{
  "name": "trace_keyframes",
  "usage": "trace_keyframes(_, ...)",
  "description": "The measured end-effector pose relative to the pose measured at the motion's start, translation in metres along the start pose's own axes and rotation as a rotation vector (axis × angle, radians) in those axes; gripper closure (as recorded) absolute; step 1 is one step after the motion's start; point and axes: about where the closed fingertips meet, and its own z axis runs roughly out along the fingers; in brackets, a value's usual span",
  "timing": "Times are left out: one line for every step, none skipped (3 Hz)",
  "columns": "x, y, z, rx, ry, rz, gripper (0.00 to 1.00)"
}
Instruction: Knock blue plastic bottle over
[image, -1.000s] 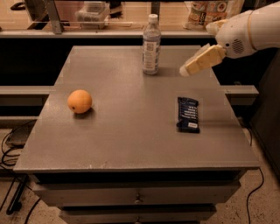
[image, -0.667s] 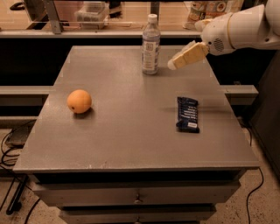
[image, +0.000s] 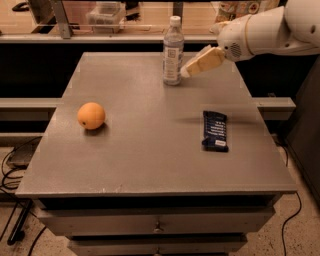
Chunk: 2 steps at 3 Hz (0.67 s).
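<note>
The blue plastic bottle (image: 173, 51) stands upright near the far edge of the grey table (image: 150, 150). It is clear with a white cap and a pale label. My gripper (image: 186, 71) comes in from the right on a white arm. Its tan fingers (image: 202, 62) point left, and the tip is high over the table, nearer the camera than the bottle, not touching it.
An orange (image: 91, 115) lies at the table's left. A dark blue snack-bar wrapper (image: 215, 130) lies flat at the right. A drawer front (image: 155, 224) sits under the tabletop. A shelf with boxes runs behind the table. Cables lie on the floor at the left.
My gripper has swept left across the far right of the table, from well right of the bottle to closer to it. The bottle still stands upright.
</note>
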Motion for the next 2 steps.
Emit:
trace_keyframes(-0.011,-0.01,0.038,-0.015,-0.046,-0.002,0.0)
trace_keyframes(-0.019,-0.02,0.074,-0.054,-0.102,0.022,0.0)
